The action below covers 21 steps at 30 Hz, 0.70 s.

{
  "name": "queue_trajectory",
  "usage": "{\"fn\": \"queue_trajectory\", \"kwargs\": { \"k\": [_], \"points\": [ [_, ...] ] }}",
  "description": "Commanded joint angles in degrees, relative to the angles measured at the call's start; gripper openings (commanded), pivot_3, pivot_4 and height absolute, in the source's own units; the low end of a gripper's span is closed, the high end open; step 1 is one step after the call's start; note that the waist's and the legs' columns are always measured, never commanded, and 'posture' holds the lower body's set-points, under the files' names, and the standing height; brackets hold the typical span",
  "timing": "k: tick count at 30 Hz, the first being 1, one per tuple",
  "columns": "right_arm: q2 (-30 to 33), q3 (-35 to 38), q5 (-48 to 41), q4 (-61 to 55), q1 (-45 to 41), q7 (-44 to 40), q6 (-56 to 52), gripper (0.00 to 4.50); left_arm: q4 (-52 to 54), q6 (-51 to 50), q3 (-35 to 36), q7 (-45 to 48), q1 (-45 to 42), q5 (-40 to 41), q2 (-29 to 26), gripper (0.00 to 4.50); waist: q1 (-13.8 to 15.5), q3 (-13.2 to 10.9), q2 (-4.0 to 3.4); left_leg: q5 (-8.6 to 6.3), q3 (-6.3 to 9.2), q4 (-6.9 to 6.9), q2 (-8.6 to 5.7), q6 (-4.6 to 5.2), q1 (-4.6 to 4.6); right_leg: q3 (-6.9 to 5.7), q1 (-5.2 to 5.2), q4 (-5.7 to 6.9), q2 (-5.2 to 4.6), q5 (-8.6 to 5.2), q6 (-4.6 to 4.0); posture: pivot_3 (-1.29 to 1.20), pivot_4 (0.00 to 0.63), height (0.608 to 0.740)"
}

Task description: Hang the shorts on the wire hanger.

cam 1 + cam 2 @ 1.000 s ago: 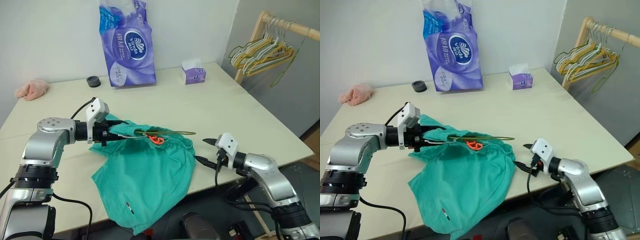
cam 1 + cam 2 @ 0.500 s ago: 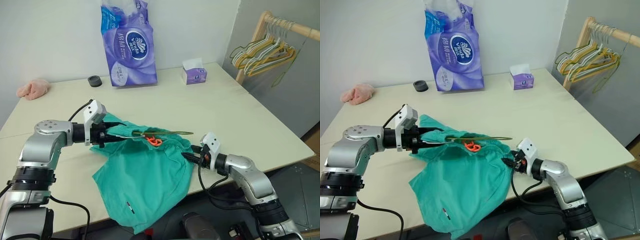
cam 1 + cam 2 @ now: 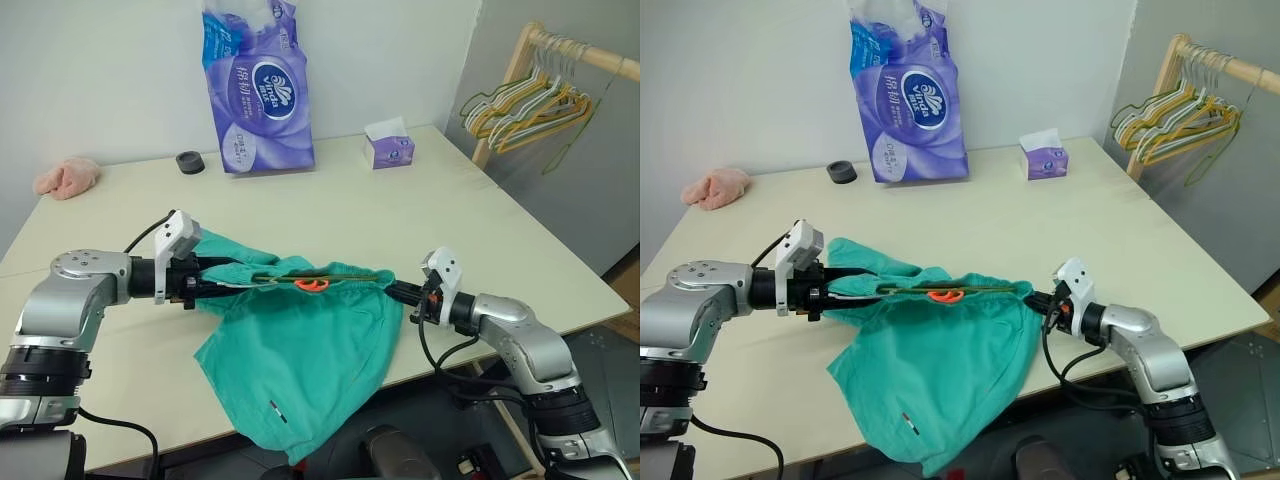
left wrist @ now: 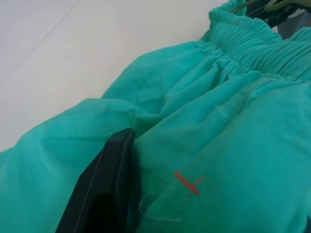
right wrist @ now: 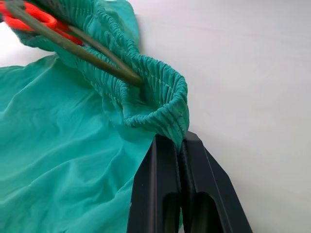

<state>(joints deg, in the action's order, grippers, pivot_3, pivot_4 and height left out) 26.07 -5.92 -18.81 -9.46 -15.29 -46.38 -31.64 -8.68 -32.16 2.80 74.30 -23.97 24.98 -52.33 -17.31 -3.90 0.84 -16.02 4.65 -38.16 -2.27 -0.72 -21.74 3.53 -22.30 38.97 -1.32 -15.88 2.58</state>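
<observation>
Right wrist view: the right gripper (image 5: 181, 145) is clamped on the shorts' (image 3: 310, 340) waistband, the wire hanger (image 5: 73, 46) inside; the left gripper (image 3: 200, 283) clamps the opposite end above the surface (image 3: 480, 230).

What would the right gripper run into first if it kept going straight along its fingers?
Right gripper is shut on the shorts' waistband, so fabric comes first; just beyond, likely the wire hanger's end inside the waistband loop.

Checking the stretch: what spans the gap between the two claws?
The teal-green fabric shorts' gathered waistband, with the thin dark wire hanger along it, spans left claw to right claw, per left eye view.
</observation>
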Motion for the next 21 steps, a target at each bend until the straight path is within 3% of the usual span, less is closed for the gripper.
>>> {"fn": "queue_trajectory", "kwargs": {
  "k": [1, 10, 16, 21],
  "points": [
    [1.8, -0.9, 0.5, -3.8, 0.2, -2.2, 3.6, 0.0, -1.0, -0.5, 2.1, -0.6, -1.5, 0.3, -1.0, 2.09, 0.0, 0.0, 0.0, 0.0, 0.0, 0.0, 0.0, 0.0, 0.0, 0.0, 0.0, 0.0, 0.0, 0.0, 0.0, -0.3, 0.023, 0.74],
    [7.3, -3.6, 3.1, -7.0, -0.7, -6.9, 9.4, 0.0, -3.2, 0.4, 0.0, -0.7, -1.1, -3.0, -1.8, 2.09, 0.0, 0.0, 0.01, 0.0, 0.0, -0.01, 0.0, 0.0, 0.0, -0.01, 0.0, -0.01, 0.0, 0.0, 0.0, -0.31, 0.028, 0.74],
    [11.8, -5.4, 5.8, -3.7, -8.5, -12.4, 14.0, 0.0, -3.9, 0.9, -1.6, -0.1, -1.4, -4.9, -1.6, 2.09, -0.2, 0.0, 0.0, 0.0, -0.02, -0.01, 0.0, 0.0, 0.0, 0.0, 0.0, -0.01, 0.0, 0.0, 0.01, -0.32, 0.03, 0.74],
    [9.3, -10.9, 7.5, -4.3, -17.1, -13.2, 8.9, 0.0, -3.1, 0.7, -3.3, -0.5, -1.9, -5.9, 0.1, 2.09, -0.4, 0.0, 0.0, 0.0, 0.0, -0.01, 0.02, 0.0, 0.0, -0.01, 0.0, 0.0, 0.0, 0.0, 0.0, -0.33, 0.03, 0.74]
  ]
}}
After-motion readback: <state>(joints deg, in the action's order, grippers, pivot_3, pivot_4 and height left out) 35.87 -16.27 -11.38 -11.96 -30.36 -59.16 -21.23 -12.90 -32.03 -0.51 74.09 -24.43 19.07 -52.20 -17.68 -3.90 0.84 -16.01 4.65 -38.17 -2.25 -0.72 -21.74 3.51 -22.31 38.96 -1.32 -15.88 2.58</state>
